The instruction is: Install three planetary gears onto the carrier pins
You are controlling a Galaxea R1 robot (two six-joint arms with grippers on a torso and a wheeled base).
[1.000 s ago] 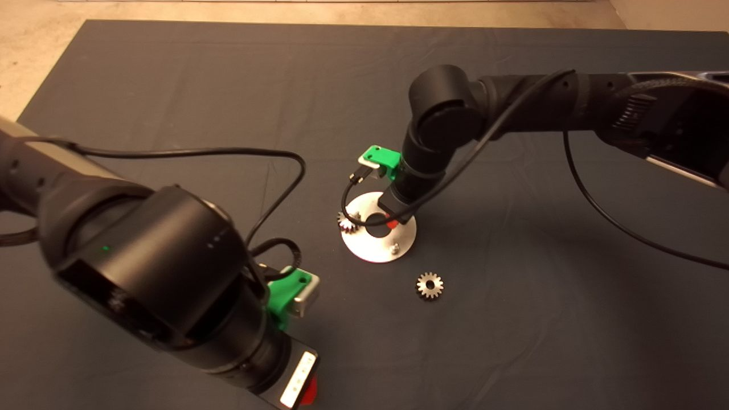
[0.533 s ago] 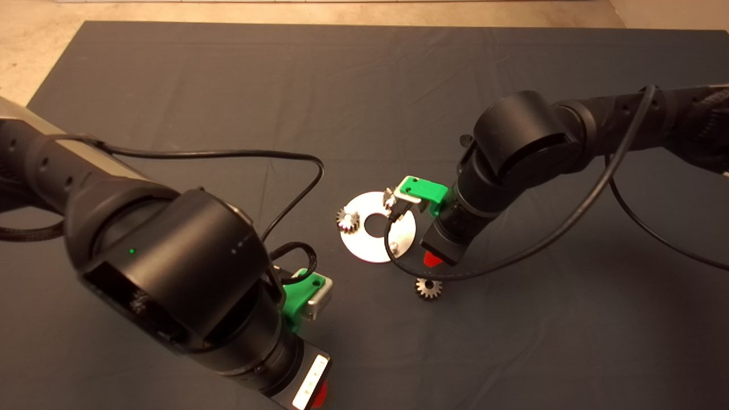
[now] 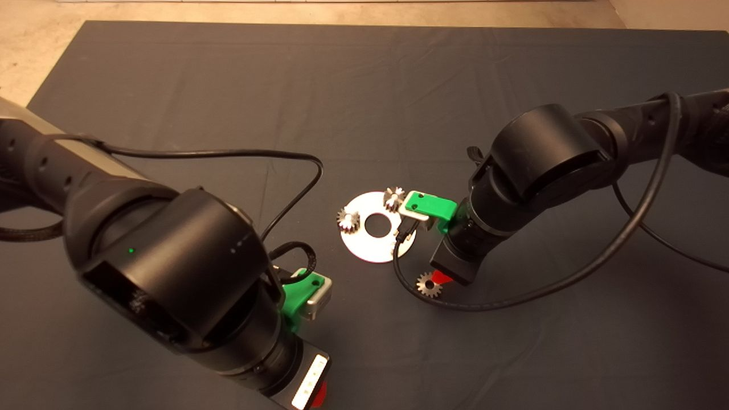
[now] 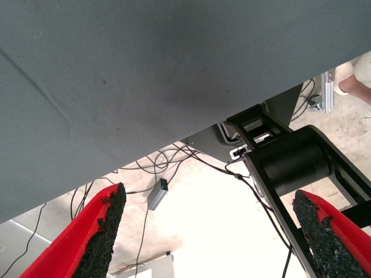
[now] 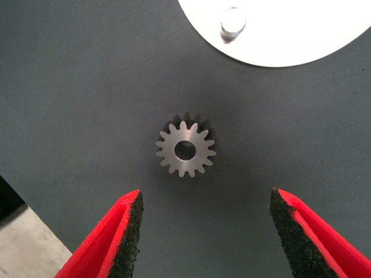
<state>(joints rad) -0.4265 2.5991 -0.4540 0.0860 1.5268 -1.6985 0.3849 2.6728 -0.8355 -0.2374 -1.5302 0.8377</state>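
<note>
The shiny round disc point(image 3: 373, 247) lies mid-mat. Two planetary gears sit on its carrier pins, one at the left point(image 3: 348, 220) and one at the far side point(image 3: 393, 199). The third gear point(image 3: 428, 285) lies flat on the mat, in front and to the right of the disc. My right gripper point(image 3: 437, 278) hovers just above this gear. In the right wrist view the gripper point(image 5: 206, 197) is open and empty, with the gear point(image 5: 185, 152) just beyond its fingertips and a bare pin point(image 5: 233, 24) on the disc's edge point(image 5: 290, 40). My left gripper point(image 3: 319, 393) waits open at the lower left.
The right arm's black cable point(image 3: 398, 267) loops over the disc's near right edge and down around the loose gear. The left wrist view point(image 4: 207, 200) looks past the mat's edge point(image 4: 174, 124) at floor cables and a black stand point(image 4: 290, 165).
My right gripper has moved from above the disc to the front right, down over the loose gear. The gear on the far pin has come into view. The left arm shifted slightly.
</note>
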